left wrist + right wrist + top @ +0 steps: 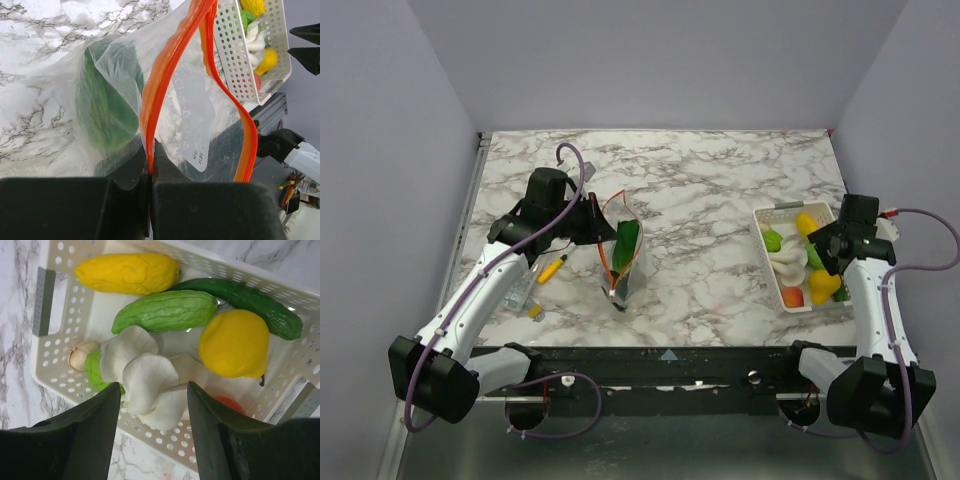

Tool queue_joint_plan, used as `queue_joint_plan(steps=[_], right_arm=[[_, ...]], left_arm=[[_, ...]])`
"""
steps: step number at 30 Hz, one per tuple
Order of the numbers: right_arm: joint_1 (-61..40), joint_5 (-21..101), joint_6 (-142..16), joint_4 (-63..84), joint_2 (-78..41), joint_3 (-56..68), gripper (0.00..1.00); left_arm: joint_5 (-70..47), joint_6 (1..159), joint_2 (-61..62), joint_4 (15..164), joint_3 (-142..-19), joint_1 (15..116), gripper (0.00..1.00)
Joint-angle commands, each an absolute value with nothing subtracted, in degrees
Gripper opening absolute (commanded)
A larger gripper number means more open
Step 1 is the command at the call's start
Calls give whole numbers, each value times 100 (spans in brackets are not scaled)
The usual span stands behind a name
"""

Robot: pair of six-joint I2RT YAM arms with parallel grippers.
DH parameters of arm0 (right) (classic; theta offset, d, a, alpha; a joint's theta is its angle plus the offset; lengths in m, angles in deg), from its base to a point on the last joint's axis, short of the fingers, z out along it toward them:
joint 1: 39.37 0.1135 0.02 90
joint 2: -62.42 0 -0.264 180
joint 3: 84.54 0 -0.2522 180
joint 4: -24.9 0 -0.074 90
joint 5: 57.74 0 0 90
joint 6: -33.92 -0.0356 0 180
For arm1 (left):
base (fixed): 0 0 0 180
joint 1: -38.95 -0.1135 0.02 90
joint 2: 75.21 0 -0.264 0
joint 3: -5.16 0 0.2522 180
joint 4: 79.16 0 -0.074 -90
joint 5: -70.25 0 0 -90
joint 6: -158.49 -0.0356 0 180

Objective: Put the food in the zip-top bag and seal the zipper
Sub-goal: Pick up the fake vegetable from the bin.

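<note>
The zip-top bag (623, 262) stands near the middle of the table with its mouth open, a green vegetable (628, 240) inside. My left gripper (592, 224) is shut on the bag's red-orange zipper strip (150, 150) and holds one lip up; the green vegetable (105, 105) shows through the plastic. My right gripper (154, 390) is open above the white slotted tray (45, 360), its fingers on either side of a white mushroom piece (150, 380). Also in the tray are yellow pieces (234, 342), a green gourd (167, 310), a dark cucumber (250, 300) and the orange-red peach (227, 402).
The tray (765, 215) sits at the right edge of the table. A short yellow pen (551, 269), a small clear plastic item (520, 290) and a small yellow-capped piece (535, 312) lie left of the bag. Walls close in on the left, right and back.
</note>
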State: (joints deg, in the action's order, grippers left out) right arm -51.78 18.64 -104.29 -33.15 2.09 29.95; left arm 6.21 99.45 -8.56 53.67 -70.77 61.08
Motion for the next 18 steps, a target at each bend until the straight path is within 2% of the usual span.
queue_joint_plan(steps=[1, 4, 12, 18], right_arm=[[-5330, 1864, -10893, -2929, 40, 3151, 63], [-5338, 1694, -11329, -2929, -181, 3154, 67], [-5378, 1114, -13015, -3080, -665, 3128, 66], [-5460, 865, -13790, -2846, -1010, 3201, 70]], left_arm=[[868, 9969, -843, 5544, -7007, 6099, 0], [890, 9969, -842, 5544, -6997, 6109, 0], [917, 9977, -824, 5557, -7001, 6127, 0], [927, 9978, -789, 5547, -6999, 6145, 0]])
